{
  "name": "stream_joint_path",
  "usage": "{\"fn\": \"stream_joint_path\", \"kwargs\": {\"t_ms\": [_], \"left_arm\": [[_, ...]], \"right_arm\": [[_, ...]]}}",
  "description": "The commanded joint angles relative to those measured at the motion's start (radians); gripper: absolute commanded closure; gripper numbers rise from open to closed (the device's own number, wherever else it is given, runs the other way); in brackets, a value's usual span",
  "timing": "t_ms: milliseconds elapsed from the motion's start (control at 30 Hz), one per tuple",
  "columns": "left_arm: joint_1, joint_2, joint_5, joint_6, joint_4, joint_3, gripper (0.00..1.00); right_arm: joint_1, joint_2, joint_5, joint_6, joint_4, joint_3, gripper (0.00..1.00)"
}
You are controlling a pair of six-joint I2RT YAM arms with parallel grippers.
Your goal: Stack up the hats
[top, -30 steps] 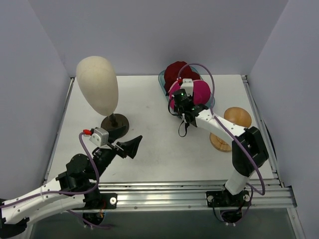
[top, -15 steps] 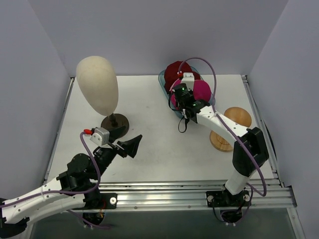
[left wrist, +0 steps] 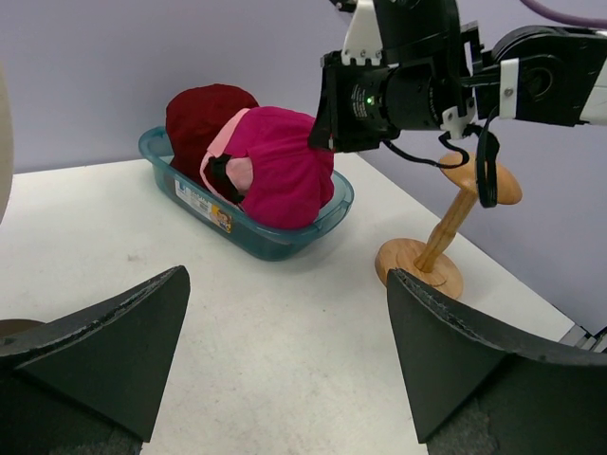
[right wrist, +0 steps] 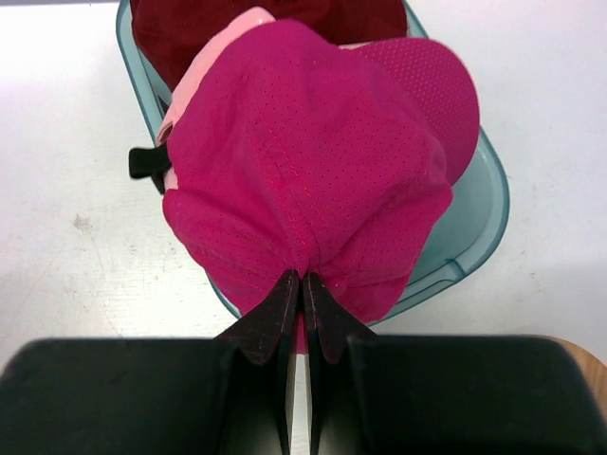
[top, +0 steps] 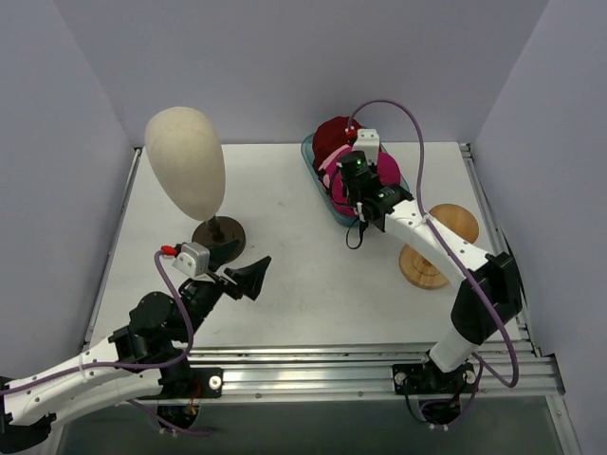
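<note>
The white table point(top: 285, 256) carries a cream egg-shaped head form point(top: 185, 161) at left and a clear teal plastic tray point(right wrist: 482, 223) at rear. The tray holds a dark red fabric hat point(left wrist: 202, 114) and, uppermost, a magenta mesh peaked cap point(right wrist: 303, 171). The right gripper point(right wrist: 302, 287) is clenched on this cap's near edge; the left gripper point(top: 250, 278) hangs released over the table.

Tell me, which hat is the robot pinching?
The magenta peaked cap, topmost in the teal tray: the right pincer is shut on its near edge. The dark red hat lies behind it, untouched.
</note>
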Motion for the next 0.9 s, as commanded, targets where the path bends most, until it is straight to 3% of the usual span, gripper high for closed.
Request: {"fn": "stream_joint_path", "kwargs": {"t_ms": [0, 367, 667, 800, 867], "left_arm": [[-0.003, -0.001, -0.005, 0.005, 0.043, 0.007, 0.06], [0.002, 0.120, -0.007, -0.053, -0.062, 0.111, 0.06], [0.023, 0.289, 0.061, -0.146, -0.129, 0.254, 0.05], [0.058, 0.364, 0.102, -0.187, -0.120, 0.294, 0.05], [0.098, 0.407, 0.137, -0.204, -0.112, 0.312, 0.05]], "right_arm": [[-0.011, -0.080, 0.035, -0.030, -0.011, 0.079, 1.00], [-0.032, -0.123, -0.039, -0.061, -0.028, 0.025, 1.00], [-0.073, -0.109, -0.177, -0.093, -0.016, 0.100, 1.00], [-0.179, -0.061, -0.336, -0.075, 0.077, 0.079, 1.00], [-0.237, -0.071, -0.567, -0.034, 0.186, 0.048, 1.00]]}}
